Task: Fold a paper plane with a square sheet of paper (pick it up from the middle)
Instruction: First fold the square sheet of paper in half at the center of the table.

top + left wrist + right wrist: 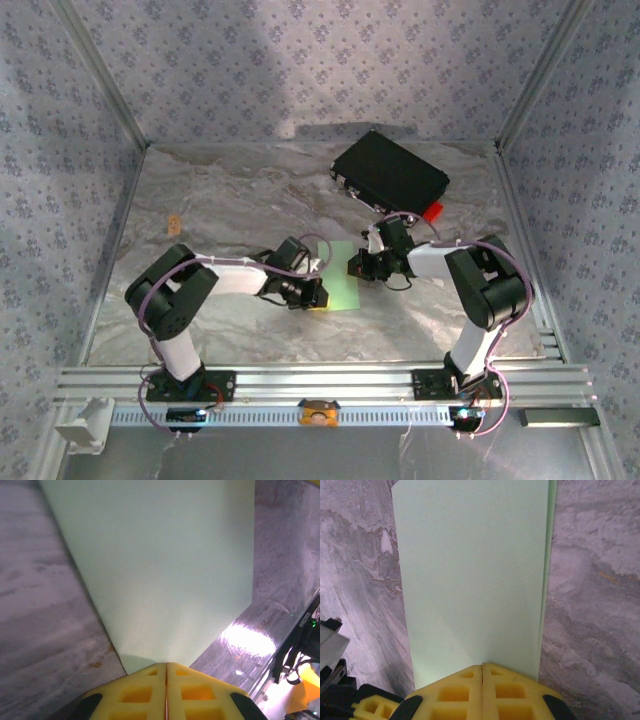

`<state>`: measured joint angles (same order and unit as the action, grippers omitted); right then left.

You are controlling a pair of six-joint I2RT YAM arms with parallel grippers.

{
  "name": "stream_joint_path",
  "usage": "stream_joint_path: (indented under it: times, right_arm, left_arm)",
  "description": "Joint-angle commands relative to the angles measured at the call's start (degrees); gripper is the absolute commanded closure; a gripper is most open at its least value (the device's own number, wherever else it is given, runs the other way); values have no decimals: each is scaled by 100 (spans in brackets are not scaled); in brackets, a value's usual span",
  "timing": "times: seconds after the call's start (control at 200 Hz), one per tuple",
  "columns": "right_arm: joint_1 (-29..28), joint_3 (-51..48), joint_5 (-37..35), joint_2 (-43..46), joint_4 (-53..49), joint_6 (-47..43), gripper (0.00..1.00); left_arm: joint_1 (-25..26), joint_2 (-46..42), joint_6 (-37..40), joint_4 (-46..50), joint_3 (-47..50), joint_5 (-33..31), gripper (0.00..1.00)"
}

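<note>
The left gripper [312, 293] is low over the table [220, 200] at the near left corner of the paper [340, 272]. In the left wrist view its yellow fingers [145, 692] are pressed together with no gap, and their tips sit right at that corner. Whether they nip a layer or just press down on it I cannot tell. The paper lies flat in the middle of the table, between the two grippers. It is a pale green upright strip, narrower than a square. In the right wrist view a thin sliver of a lower layer shows along its right side, so it looks folded in half, with the edges not quite matched. The right gripper [360, 266] meets the strip from its right side. Its jaws are also closed tight, with the tips in on the paper, and again a pinch cannot be told from a press. Further right and back, the black case [390, 172] and a red tab [432, 211] lie well apart from the work. By my reading the task is at an early stage. The centre fold seems made and is perhaps being flattened. No nose corners are turned in, no wings are formed and nothing yet looks like a dart, so most of the folding is left.
</note>
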<state>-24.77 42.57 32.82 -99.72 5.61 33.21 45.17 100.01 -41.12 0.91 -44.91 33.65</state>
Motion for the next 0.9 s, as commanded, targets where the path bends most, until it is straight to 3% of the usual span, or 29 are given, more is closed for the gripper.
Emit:
stream_joint_path:
  times: [0.0, 0.405, 0.56, 0.645, 0.78, 0.894]
  right_arm:
    - [-4, -248, -522, -153, -688, -12, 100]
    - [8, -236, -333, -121, -556, 11, 100]
    - [36, -115, 487, 50, -257, -35, 100]
    - [69, 36, 458, 347, -554, -153, 96]
    - [96, 29, 29, 855, -1003, -196, 89]
    - [122, -342, -352, 1330, -1040, 66, 84]
  left_arm:
    - [276, -122, 391, 905, -56, -244, 92]
    - [398, -787, 443, 1013, 11, -615, 91]
    - [368, -1496, 467, 627, 84, -1040, 90]
    - [109, -1671, 319, 294, 158, -1205, 90]
    - [-663, -1202, -182, -194, -122, -496, 90]
    - [-1024, -524, -329, -288, -757, -78, 89]
